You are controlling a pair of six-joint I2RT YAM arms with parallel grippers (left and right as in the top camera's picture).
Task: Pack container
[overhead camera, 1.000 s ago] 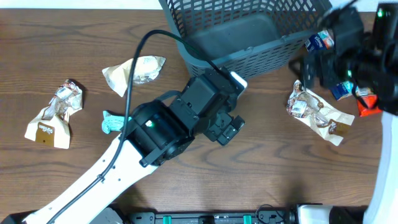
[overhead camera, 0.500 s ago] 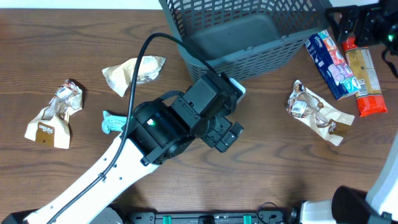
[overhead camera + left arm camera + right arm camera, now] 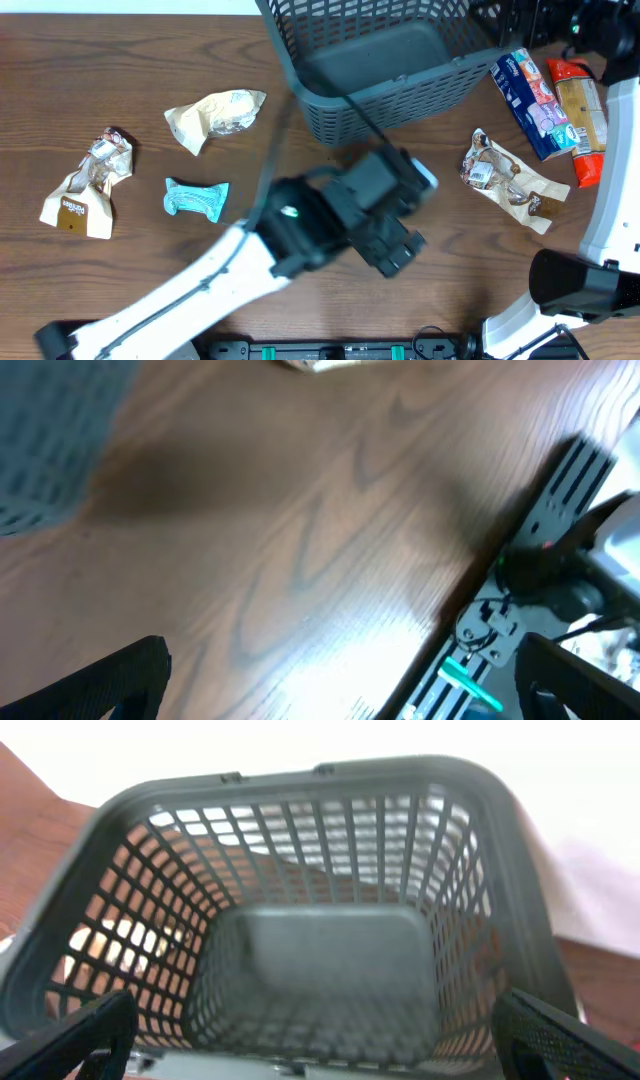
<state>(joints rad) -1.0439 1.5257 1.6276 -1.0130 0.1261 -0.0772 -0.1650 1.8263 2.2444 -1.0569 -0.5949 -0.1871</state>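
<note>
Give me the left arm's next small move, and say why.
Probably slide the left gripper toward the crumpled brown packet and centre over it. The gripper is open, holds nothing and hangs over bare table; the basket is empty, and that packet looks nearest.

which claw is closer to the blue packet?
Right. Right claw is at the basket's corner just beyond the blue packet; left claw is over the table, well left.

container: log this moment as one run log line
container: empty | left fingers: open, over bare table | right fingers: open, aimed into container | teal packet: on table
</note>
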